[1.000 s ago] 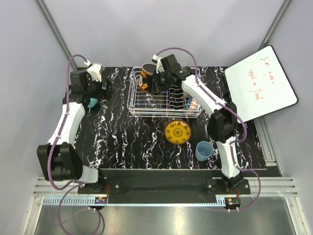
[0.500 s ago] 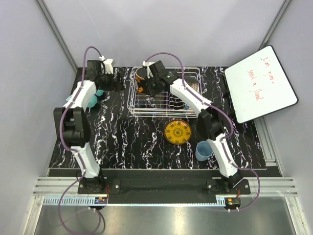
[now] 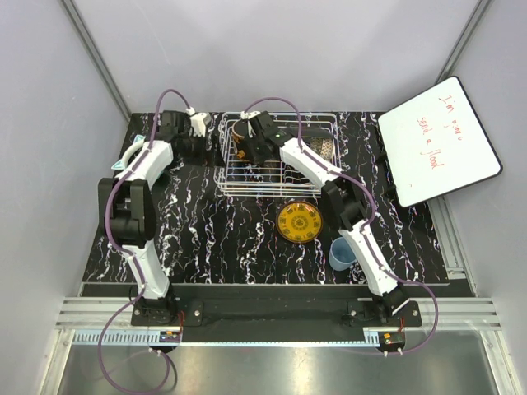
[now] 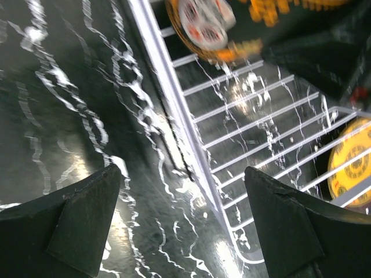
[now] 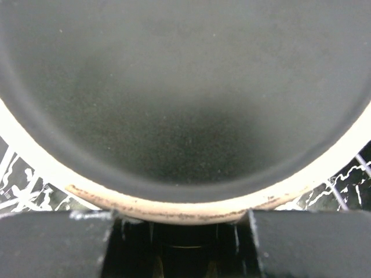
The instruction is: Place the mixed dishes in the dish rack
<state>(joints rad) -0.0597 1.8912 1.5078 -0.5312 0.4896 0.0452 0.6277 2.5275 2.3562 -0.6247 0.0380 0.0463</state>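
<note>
Right wrist view is filled by the dark mug, its rim clamped in the right hand (fingers either side), at the far-left corner of the dish rack. Just outside that corner, the left hand hovers spread wide over the surface. The yellow patterned plate lies near the rack's front.

Top view evenly bright; left wrist view motion-smeared, with glare spots on the glossy worktop; the dark mug looms dim, grainy, unfocused.
</note>
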